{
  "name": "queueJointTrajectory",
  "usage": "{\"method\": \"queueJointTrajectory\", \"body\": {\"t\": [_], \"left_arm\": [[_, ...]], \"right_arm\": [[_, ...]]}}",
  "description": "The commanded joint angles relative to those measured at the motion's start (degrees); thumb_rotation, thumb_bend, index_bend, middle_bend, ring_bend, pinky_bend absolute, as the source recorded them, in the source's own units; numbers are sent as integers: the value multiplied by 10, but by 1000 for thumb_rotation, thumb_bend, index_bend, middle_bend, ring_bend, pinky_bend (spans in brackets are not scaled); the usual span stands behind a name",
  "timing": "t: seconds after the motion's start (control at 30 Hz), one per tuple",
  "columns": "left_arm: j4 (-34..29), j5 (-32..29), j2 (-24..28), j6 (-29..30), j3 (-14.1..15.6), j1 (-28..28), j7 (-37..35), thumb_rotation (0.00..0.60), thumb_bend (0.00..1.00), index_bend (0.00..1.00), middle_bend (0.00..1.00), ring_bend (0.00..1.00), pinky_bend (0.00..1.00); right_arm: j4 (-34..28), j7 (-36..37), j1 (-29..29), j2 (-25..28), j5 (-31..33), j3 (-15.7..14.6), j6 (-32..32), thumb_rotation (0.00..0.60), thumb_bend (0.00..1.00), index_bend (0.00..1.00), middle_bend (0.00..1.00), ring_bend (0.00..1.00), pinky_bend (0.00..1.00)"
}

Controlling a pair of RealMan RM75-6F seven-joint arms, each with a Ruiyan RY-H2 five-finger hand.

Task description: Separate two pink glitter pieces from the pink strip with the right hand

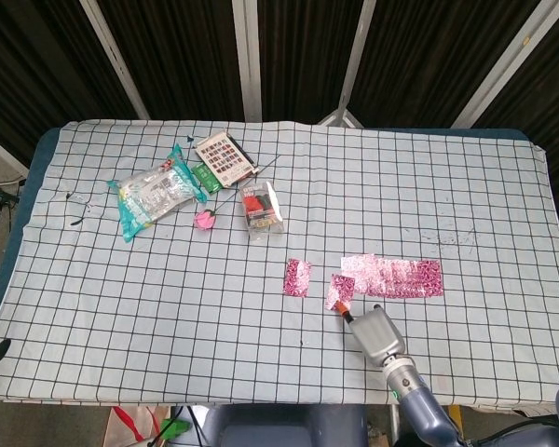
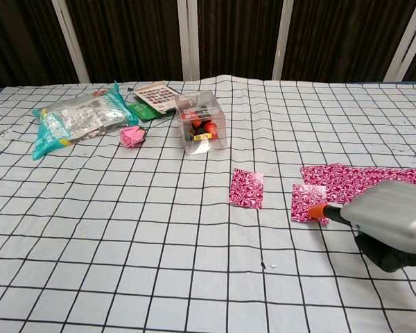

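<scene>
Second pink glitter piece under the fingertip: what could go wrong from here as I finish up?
1. The right robot hand touches the second pink glitter piece with only its orange fingertip; lifting off may drag or flip it.
2. That piece lies close to the long pink glitter strip; a small slip could push it back over the strip.
3. The first separated pink glitter square lies just beside; a sweep leftward could knock it.

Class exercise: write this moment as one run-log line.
right hand: fingertip touching second pink piece | first pink piece: lying apart | pink strip: behind second piece | left hand: not in view
</scene>
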Motion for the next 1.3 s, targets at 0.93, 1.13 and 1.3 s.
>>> {"method": "queueJointTrajectory", "body": {"t": [0.93, 1.13, 1.3], "left_arm": [[0, -6, 0, 0, -2, 1, 2, 600, 347, 164, 2, 0, 86], [0, -6, 0, -1, -2, 0, 4, 600, 348, 164, 2, 0, 86], [-1, -6, 1, 1, -2, 1, 4, 600, 347, 164, 2, 0, 86]], "right_arm": [[49, 5, 11, -10, 52, 69, -47, 600, 777, 102, 793, 773, 416], [68, 0, 19, -24, 72, 72, -63, 600, 777, 102, 793, 773, 416], [76, 2, 18, -31, 78, 66, -66, 600, 777, 102, 793, 773, 416]]}}
